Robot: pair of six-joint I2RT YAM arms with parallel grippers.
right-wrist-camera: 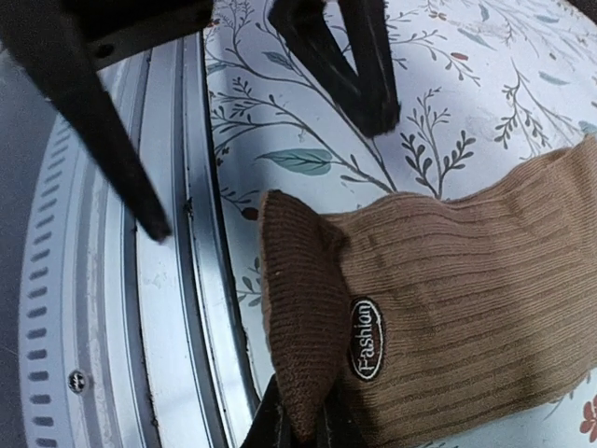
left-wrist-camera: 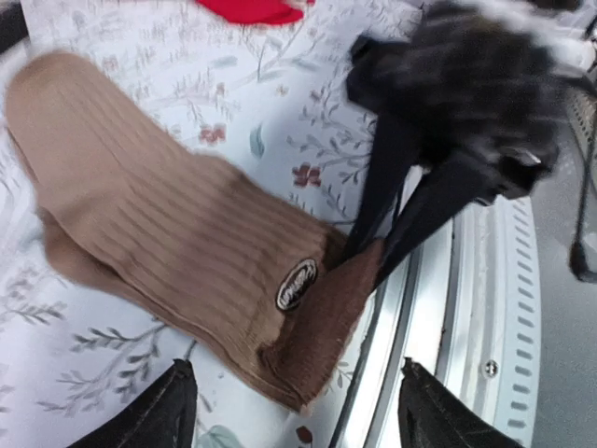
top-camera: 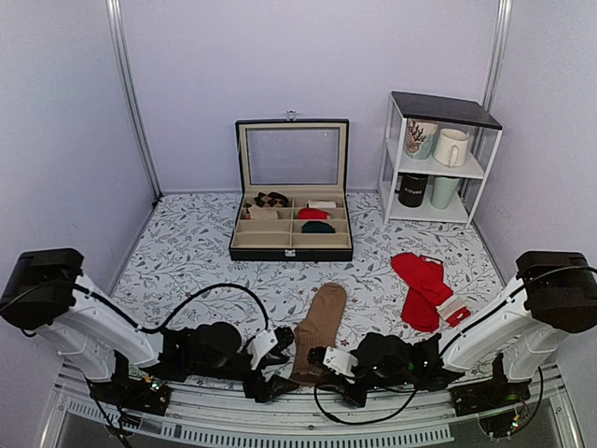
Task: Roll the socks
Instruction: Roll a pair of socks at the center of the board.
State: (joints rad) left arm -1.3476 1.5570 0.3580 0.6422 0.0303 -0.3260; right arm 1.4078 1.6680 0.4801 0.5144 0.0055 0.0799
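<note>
Well, cuff of socks point(right-wrist-camera: 448, 280) tight inside right claw point(right-wrist-camera: 298, 422), left claw point(left-wrist-camera: 297, 378) wide beside.

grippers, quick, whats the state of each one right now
left gripper: open, fingers wide apart, holding nothing.
right gripper: closed, pinching the cuff end of the socks.

One word reads clearly — "Fashion", on the black oval patch point(right-wrist-camera: 365, 339) of the tan socks point(right-wrist-camera: 485, 299)
</note>
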